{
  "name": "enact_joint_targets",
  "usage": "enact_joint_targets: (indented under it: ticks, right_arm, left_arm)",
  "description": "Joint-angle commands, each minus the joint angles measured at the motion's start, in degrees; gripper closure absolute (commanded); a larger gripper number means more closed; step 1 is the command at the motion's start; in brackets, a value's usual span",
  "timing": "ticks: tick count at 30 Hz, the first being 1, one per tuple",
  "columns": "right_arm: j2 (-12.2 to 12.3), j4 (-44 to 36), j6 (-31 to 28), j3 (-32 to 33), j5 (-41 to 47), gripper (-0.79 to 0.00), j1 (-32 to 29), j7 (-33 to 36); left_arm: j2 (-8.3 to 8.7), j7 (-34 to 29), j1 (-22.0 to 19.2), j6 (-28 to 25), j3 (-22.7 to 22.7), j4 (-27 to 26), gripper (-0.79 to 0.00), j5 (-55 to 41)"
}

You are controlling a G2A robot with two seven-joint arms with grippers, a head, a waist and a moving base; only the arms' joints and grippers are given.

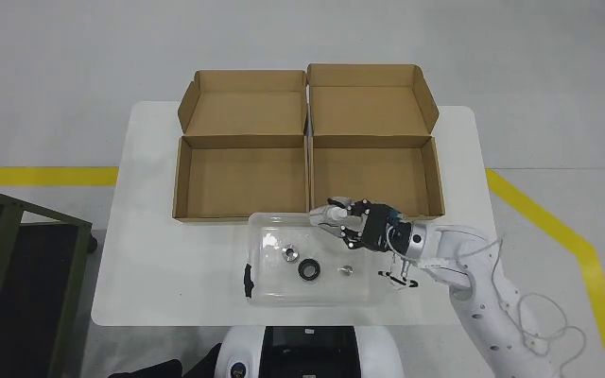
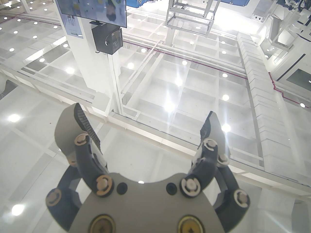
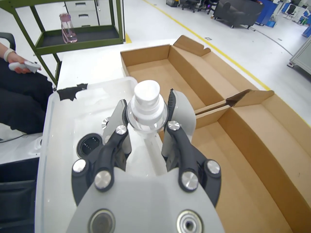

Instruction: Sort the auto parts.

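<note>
Over the middle of the far edge of the clear plastic bin point(image 1: 284, 219): one white stepped part point(image 3: 147, 105) with a clear collar, clamped between the two fingers of the right gripper point(image 3: 147, 98), just beside the near wall of the right cardboard box point(image 1: 378, 180).
On the bin floor: one black ring point(image 1: 309, 270), one silver round fitting point(image 1: 289, 253), one smaller silver piece point(image 1: 345, 271), all apart.
Behind the bin: left cardboard box point(image 1: 241, 180) and right cardboard box, lids open, side by side and touching.
Support: white table point(image 1: 142, 236).
Left gripper point(image 2: 144, 111): spread wide, nothing held, aimed at the ceiling.
</note>
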Motion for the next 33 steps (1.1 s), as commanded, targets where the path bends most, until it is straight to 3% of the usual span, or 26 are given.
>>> enact_joint_targets:
  ticks: [1, 17, 33]
  right_arm:
    - [-0.15, -0.40, 1.62, -0.22, 1.43, 0.000, 0.06, -1.31]
    - [-1.71, 0.11, 12.15, -0.09, 13.43, 0.000, 2.44, -14.44]
    - [-2.38, -2.37, 12.33, 2.61, 18.21, 0.000, 6.50, -19.60]
  left_arm:
    - [0.00, 0.00, 0.00, 0.00, 0.00, 0.00, -0.785, 0.00]
    - [0.00, 0.00, 0.00, 0.00, 0.00, 0.00, -0.785, 0.00]
    - [0.00, 0.00, 0.00, 0.00, 0.00, 0.00, -0.785, 0.00]
